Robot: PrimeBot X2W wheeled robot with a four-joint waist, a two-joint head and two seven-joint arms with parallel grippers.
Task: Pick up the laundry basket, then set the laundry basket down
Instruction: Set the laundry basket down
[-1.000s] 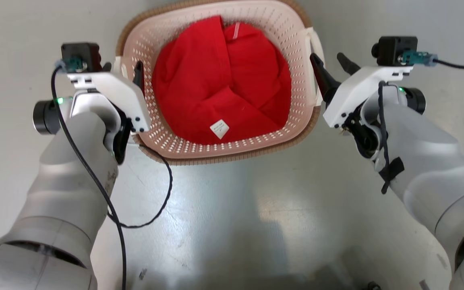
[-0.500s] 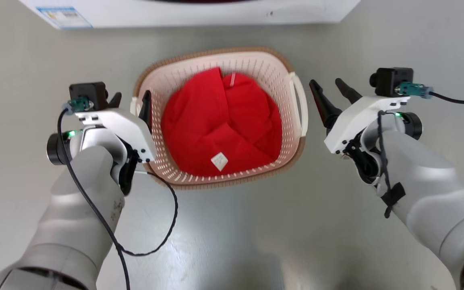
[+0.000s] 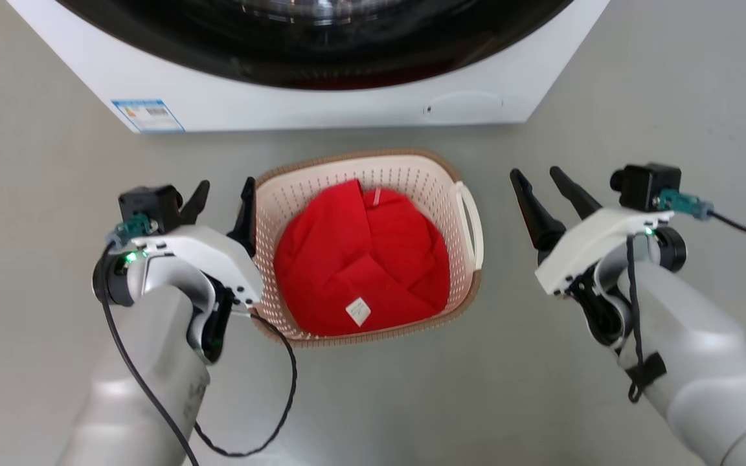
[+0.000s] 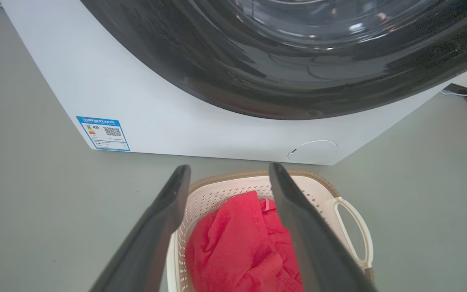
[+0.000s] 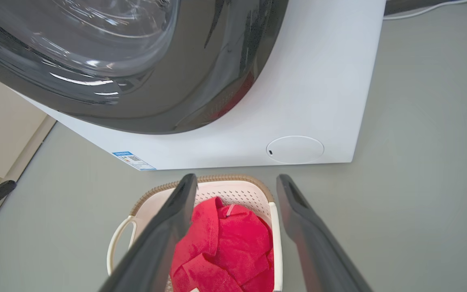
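Grey floor (image 3: pixel 373 401), smooth with a bit of sheen, white washer (image 3: pixel 321 110) along the back, and the laundry basket (image 3: pixel 405 184) sat on the floor just in front of it, between the two arms. Its long axis looked to run side to side, with a white handle (image 3: pixel 473 223) at each end. So the left gripper (image 3: pixel 226 188) was spread, inner finger just beside the basket's left edge, clearly the nearer one. Meanwhile the right gripper (image 3: pixel 535 175) was spread too but stood apart from its handle. Perforated cream plastic, brown woven-look rim (image 3: pixel 347 158), soft red cloth (image 3: pixel 360 265) bundled inside.
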